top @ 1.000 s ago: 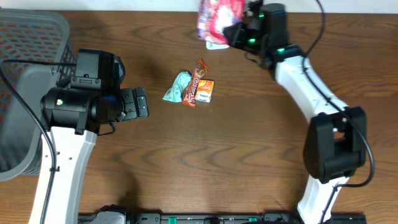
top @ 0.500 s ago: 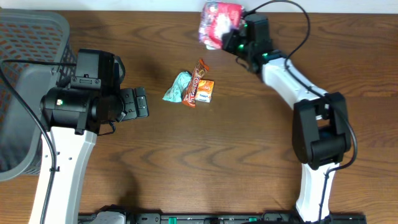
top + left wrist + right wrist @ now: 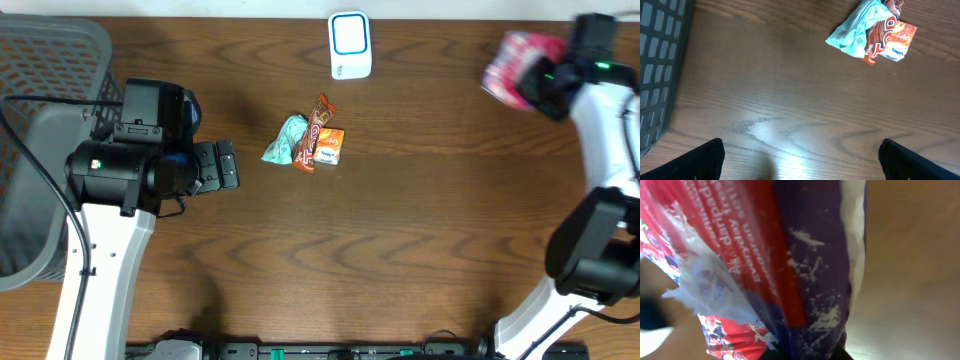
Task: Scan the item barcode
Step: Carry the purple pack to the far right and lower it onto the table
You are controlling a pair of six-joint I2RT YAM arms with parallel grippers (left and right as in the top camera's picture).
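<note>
**Wooden table: bag held well away from the scanner**

Brown wood is seen under both arms, and the table (image 3: 400,250) is wide and flat. A small white scanner (image 3: 350,45) with a blue window is set at the far edge. Well to the right of the scanner, a red and purple bag (image 3: 512,70) is held, and it seems to be lifted off the wood. The bag is pinched by the right gripper (image 3: 548,82), whose jaws are closed tight on it. The right wrist view is almost filled by the crinkly bag, and no barcode can be picked out on it.

Just in front of the scanner and a little to its left, three small snacks (image 3: 308,143) are piled in a heap. Further left of the scanner, the left gripper (image 3: 225,165) is seen wide open with nothing in it. A grey basket (image 3: 40,100) is placed far to the left of the scanner.

The bag is judged to be too far from the scanner to be read. For the step to be done well, the bag should be brought right over the scanner. The side with the barcode should be turned to face the blue window. That side should be held flat and smooth, because lines on a crumpled wrapper may not be read. The bag should be held still for a moment and gripped tight so that it is not dropped.
</note>
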